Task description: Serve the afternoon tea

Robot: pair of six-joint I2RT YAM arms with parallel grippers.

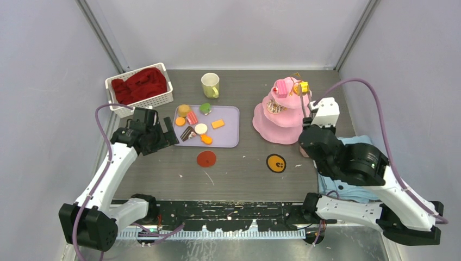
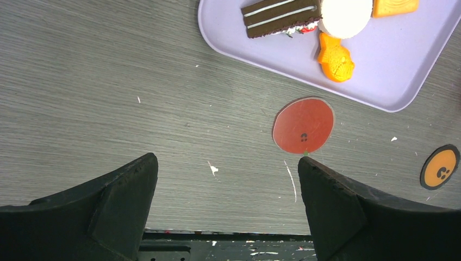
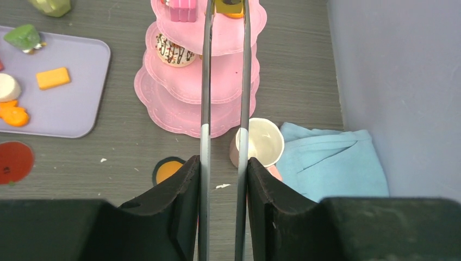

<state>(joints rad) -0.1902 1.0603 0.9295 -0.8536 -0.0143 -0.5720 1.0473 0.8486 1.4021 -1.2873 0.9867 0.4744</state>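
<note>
The pink three-tier stand (image 1: 282, 117) (image 3: 185, 87) carries a pink sweet (image 1: 281, 88) on its top tier and a chocolate-drizzled pastry (image 3: 173, 50) on the middle one. My right gripper (image 3: 223, 163) (image 1: 311, 124) is shut on grey metal tongs (image 3: 205, 98), whose tips pinch a yellow sweet (image 1: 303, 86) (image 3: 228, 5) over the top tier. A pink mug (image 3: 262, 142) stands just right of the tongs. The pale yellow-green mug (image 1: 210, 85) sits at the back. Several sweets lie on a lilac tray (image 1: 229, 138) (image 2: 380, 70). My left gripper (image 1: 167, 133) (image 2: 228, 179) hangs open and empty near the tray's left edge.
A white basket (image 1: 163, 100) of red cloth stands at the back left. A red coaster (image 1: 206, 159) (image 2: 303, 125) and an orange coaster (image 1: 276, 163) (image 3: 166, 169) lie in front of the tray and stand. A folded light-blue towel (image 3: 331, 163) lies against the right wall.
</note>
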